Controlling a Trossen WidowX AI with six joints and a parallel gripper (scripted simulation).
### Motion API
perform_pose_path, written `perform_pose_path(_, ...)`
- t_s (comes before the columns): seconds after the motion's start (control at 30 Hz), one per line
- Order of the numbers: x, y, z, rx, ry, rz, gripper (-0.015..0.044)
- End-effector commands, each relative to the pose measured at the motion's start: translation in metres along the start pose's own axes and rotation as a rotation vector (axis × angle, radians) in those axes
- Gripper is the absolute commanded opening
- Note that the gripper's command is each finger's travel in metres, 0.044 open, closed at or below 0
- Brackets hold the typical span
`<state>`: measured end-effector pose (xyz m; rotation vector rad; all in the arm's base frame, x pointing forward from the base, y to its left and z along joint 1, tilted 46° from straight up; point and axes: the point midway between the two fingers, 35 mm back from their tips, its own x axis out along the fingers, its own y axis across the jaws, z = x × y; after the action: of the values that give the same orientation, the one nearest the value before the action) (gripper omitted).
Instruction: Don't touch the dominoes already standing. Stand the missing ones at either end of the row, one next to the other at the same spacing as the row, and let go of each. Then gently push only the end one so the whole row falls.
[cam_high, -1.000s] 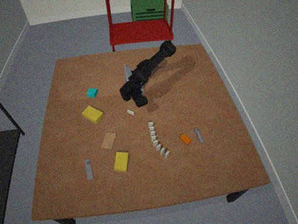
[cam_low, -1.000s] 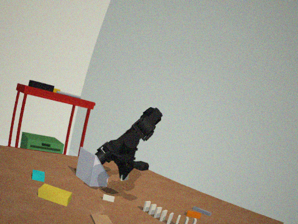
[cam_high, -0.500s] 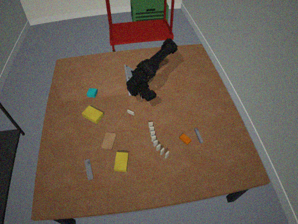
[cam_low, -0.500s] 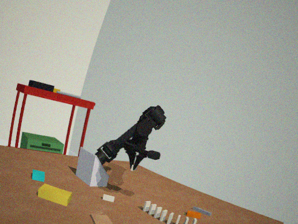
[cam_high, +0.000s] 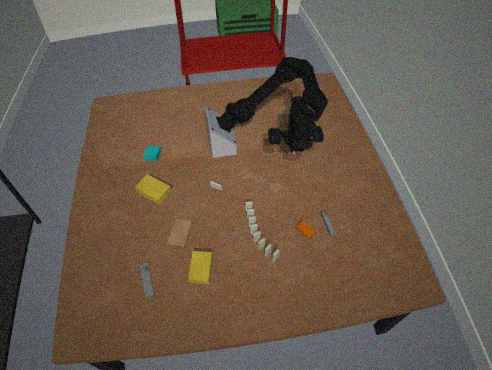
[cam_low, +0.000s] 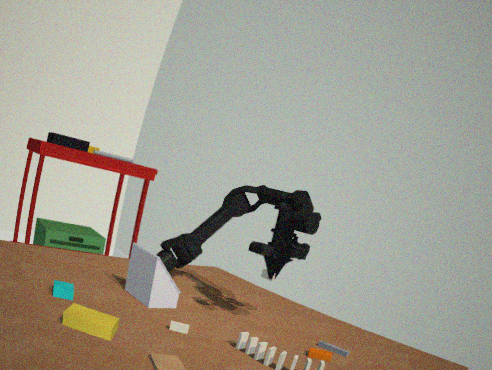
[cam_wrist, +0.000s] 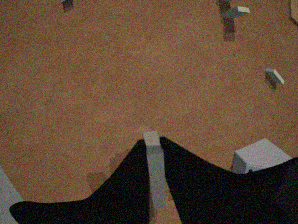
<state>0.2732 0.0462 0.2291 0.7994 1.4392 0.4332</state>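
Note:
A curved row of several white dominoes (cam_high: 254, 228) (cam_low: 262, 350) stands upright; one standing domino (cam_wrist: 240, 10) shows at the top of the wrist view. Another white domino (cam_high: 216, 186) (cam_low: 179, 327) (cam_wrist: 275, 76) lies flat on the table, apart from the row, between it and the grey wedge. My gripper (cam_high: 293, 151) (cam_low: 271, 277) (cam_wrist: 152, 144) is shut on a pale domino (cam_wrist: 156, 175), held between the fingertips. It hangs high above the table, well behind the row and clear of it and of the lying domino.
The grey wedge (cam_high: 220, 142) (cam_low: 142, 277) (cam_wrist: 262, 156) stands beside the arm's base. A teal block (cam_high: 152, 153) (cam_low: 63, 290), two yellow blocks (cam_high: 153, 189) (cam_high: 200, 267) and a tan piece (cam_high: 179, 232) lie left of the row. An orange block (cam_high: 306, 229) (cam_low: 320, 354) and a grey bar (cam_high: 327, 223) lie right.

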Motion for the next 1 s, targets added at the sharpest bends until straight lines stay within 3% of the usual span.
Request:
perform_pose_path(0.0,0.001,0.011,-0.008,-0.07,0.012,0.01,0.0023)
perform_pose_path(0.2,0.003,0.01,-0.008,-0.079,0.009,-0.006,0.0023)
perform_pose_path(0.43,0.023,-0.003,-0.007,-0.168,-0.043,-0.158,0.0023)
perform_pose_path(0.97,0.057,-0.018,0.007,-0.325,-0.286,-0.424,0.0023)
